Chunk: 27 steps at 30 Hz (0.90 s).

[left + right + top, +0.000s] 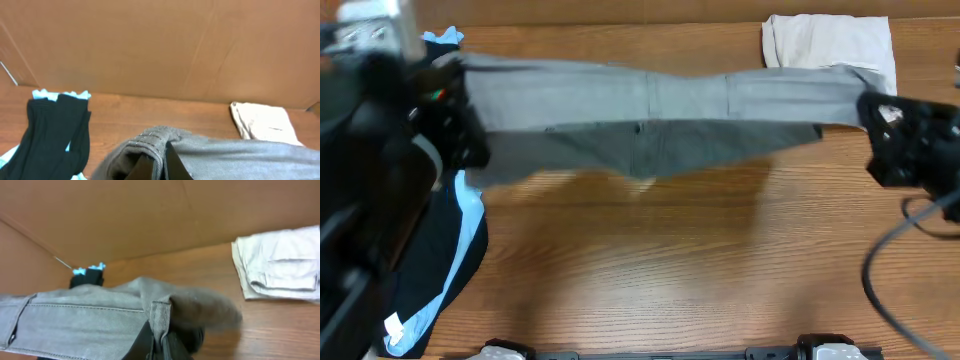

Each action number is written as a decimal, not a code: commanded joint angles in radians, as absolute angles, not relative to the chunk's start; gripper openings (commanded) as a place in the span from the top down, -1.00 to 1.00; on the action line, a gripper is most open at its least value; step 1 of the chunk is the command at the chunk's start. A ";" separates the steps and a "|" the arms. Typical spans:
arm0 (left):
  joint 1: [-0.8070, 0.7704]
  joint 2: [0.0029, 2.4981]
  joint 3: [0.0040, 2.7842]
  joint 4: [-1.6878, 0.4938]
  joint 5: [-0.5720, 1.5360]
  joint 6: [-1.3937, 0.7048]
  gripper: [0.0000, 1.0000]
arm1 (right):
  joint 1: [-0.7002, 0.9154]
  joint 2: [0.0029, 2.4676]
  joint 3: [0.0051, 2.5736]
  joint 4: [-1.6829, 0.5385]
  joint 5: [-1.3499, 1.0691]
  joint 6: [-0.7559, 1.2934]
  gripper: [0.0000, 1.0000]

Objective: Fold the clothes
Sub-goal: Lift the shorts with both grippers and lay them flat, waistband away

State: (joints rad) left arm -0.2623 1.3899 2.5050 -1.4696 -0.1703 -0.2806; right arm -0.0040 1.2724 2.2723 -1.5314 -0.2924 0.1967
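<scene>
The grey shorts point(660, 115) hang stretched between my two grippers above the table, waistband along the far edge and a darker fold sagging below. My left gripper point(460, 95) is shut on the left end of the shorts; the left wrist view shows its fingers point(161, 167) pinching the stitched edge of the shorts point(240, 157). My right gripper point(868, 110) is shut on the right end; the right wrist view shows its fingers point(160, 345) clamped on a belt loop of the shorts point(85, 317).
Folded pale beige shorts point(828, 42) lie at the far right, also in the left wrist view point(265, 122) and the right wrist view point(280, 265). Black and light-blue garments point(440, 260) lie at the left edge. A cardboard wall point(160, 45) stands behind the wooden table point(670, 270).
</scene>
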 commanded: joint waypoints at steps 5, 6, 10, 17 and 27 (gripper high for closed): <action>-0.236 1.236 2.557 -1.510 -0.460 -0.268 0.92 | -0.028 1.261 2.525 -1.678 -0.052 0.183 0.92; -0.236 1.224 2.557 -1.520 -0.461 -0.270 0.92 | -0.028 1.261 2.553 -1.694 -0.053 0.182 0.92; -0.236 1.216 2.553 -1.603 -0.482 -0.318 0.92 | -0.028 1.237 2.560 -1.694 -0.064 0.183 0.92; -0.236 1.285 2.411 -1.689 -0.503 -0.389 0.92 | -0.028 1.304 2.438 -1.694 -0.110 0.158 0.92; -0.236 1.562 2.170 -1.660 -0.505 -0.431 0.92 | -0.028 1.613 2.220 -1.665 -0.151 0.094 0.92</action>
State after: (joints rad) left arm -0.2623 1.4937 2.2177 -1.6592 -0.2737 -0.4137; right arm 0.0013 1.5318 2.2665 -1.6909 -0.3290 0.1467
